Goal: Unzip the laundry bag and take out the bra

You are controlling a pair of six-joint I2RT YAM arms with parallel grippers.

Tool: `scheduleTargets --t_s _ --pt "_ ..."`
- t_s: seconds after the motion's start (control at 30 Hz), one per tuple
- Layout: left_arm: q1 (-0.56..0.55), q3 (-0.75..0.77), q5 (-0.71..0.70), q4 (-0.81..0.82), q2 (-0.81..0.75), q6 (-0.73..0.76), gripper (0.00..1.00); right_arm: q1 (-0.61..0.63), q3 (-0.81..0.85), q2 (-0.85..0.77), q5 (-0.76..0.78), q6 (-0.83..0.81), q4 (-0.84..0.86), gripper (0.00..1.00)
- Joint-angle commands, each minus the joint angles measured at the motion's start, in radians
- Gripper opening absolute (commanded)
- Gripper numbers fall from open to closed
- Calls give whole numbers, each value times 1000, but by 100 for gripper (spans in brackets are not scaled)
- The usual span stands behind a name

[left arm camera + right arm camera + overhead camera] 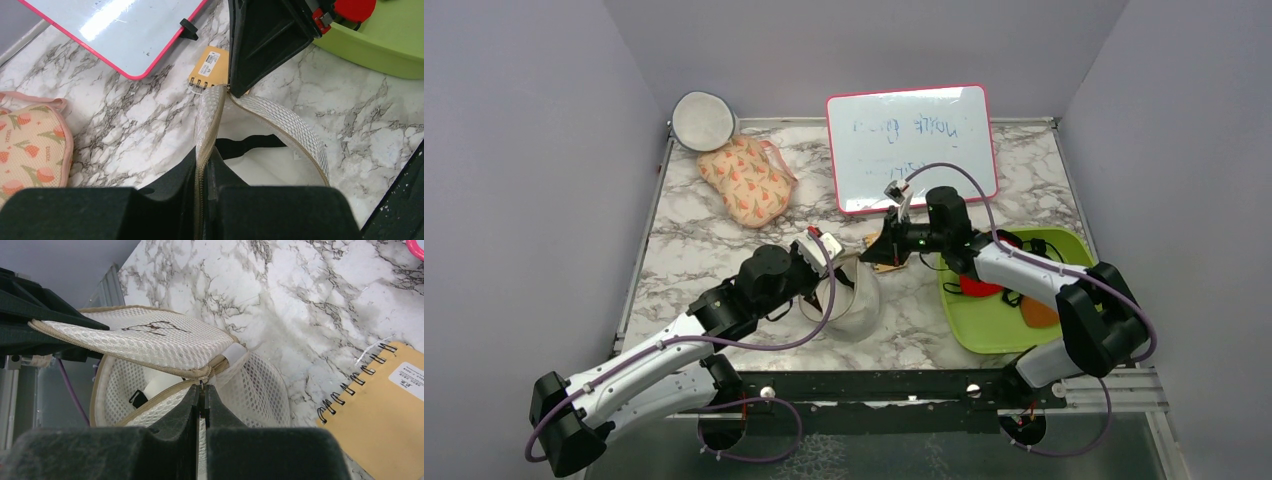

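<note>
From overhead the laundry bag [852,305] sits on the marble table [704,250] near the front edge, between the two arms and a little left of the green tray [984,335]. You can barely tell what the grippers are doing from up there, though. The wrist cams sort that out: the left gripper [202,165] has its fingers pressed tight on the bag's beige zipper edge, mesh squeezed between them. The right gripper [201,392] is pinched closed right where the two zipper sides meet, but the pull itself is too small to make out. The left view looks down into the gaping mouth and shows white fabric with a black strap [250,145] inside. Only the right view catches the black squiggle [150,328] on the bag's top face, plus a small black clasp [136,398] inside. The orange spiral notepad [385,405] lies just beyond the bag, while the whiteboard [912,145] and peach floral pouch [746,180] sit further back.
</note>
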Motion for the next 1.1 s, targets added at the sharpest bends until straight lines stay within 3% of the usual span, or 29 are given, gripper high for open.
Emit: scheduleTargets --t_s 0.0,0.2,0.4,0.47,0.6,0.9,1.07 --pt "2 10 -22 48 -32 0 0 -22 6 -1 40 -75 -117 4" --pt "2 11 -17 53 -29 1 0 -21 -3 -65 17 -146 -161 37" --pt "2 17 -12 50 -26 0 0 -8 6 -163 -21 -280 -146 51" --pt "2 18 -8 49 -24 1 0 27 17 -191 14 -340 -139 65" --pt "2 18 -6 44 -27 0 0 107 44 -209 87 -491 -113 77" --pt "3 21 -8 39 -35 2 0 163 130 -120 144 -766 -22 78" --pt "2 22 -8 38 -46 1 0 197 221 -38 105 -876 -93 75"
